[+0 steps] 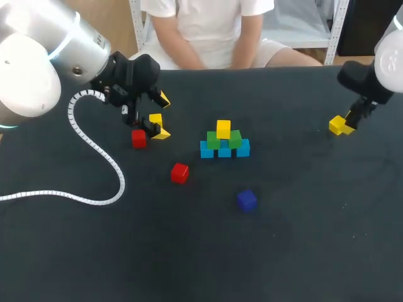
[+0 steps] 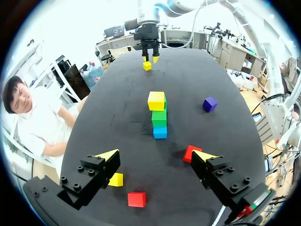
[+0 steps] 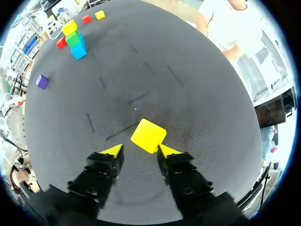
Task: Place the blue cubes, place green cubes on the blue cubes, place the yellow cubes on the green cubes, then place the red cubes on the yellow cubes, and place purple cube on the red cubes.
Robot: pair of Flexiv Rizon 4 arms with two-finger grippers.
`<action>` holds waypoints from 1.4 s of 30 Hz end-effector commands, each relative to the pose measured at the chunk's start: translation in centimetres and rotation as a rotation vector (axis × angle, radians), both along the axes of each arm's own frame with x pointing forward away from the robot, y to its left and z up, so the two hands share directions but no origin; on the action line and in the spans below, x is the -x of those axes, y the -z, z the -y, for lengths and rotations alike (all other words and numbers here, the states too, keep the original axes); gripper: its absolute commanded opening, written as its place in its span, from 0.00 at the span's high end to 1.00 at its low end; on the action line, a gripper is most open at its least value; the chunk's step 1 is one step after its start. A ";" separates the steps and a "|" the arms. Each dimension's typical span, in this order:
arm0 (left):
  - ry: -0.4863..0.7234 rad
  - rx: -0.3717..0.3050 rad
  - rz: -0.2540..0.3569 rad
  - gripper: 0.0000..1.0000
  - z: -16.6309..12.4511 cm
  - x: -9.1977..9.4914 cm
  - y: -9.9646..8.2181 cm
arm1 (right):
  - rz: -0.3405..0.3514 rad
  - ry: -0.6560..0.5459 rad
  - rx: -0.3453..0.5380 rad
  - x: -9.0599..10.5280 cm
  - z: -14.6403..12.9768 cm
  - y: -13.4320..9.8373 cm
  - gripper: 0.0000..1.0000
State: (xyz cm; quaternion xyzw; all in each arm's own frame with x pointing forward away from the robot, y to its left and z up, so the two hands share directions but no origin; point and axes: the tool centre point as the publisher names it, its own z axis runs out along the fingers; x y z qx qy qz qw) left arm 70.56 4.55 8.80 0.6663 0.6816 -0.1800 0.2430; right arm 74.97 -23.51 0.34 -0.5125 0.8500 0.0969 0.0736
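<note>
Mid-table stands a stack: a row of blue cubes (image 1: 225,150), green cubes (image 1: 224,139) on them and one yellow cube (image 1: 223,128) on top. My left gripper (image 1: 162,116) hovers open above a loose yellow cube (image 1: 155,119) (image 2: 115,179), with a red cube (image 1: 138,138) (image 2: 137,199) beside it. A second red cube (image 1: 179,173) (image 2: 190,153) and the purple cube (image 1: 247,200) (image 2: 209,104) lie nearer the front. At the far right my right gripper (image 1: 345,123) (image 3: 141,149) is low over another yellow cube (image 1: 340,126) (image 3: 148,135). The cube sits just ahead of the narrowed fingertips; the left one shows a gap.
A white coiled cable (image 1: 94,157) from my left arm trails over the table's left side. The table's far edge (image 1: 252,68) runs close behind both grippers.
</note>
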 end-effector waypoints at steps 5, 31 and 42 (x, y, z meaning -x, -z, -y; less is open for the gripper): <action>0.002 0.001 0.000 0.00 -0.1 0.0 0.0 | 0.004 0.007 0.057 -0.1 0.1 -0.4 0.00; 0.002 0.001 0.000 0.00 -0.1 0.0 0.0 | -0.013 0.181 0.105 -1.3 -1.1 0.8 0.00; 0.002 0.001 0.000 0.00 -0.1 0.0 0.0 | -0.018 0.188 0.113 -1.7 -0.9 1.0 0.43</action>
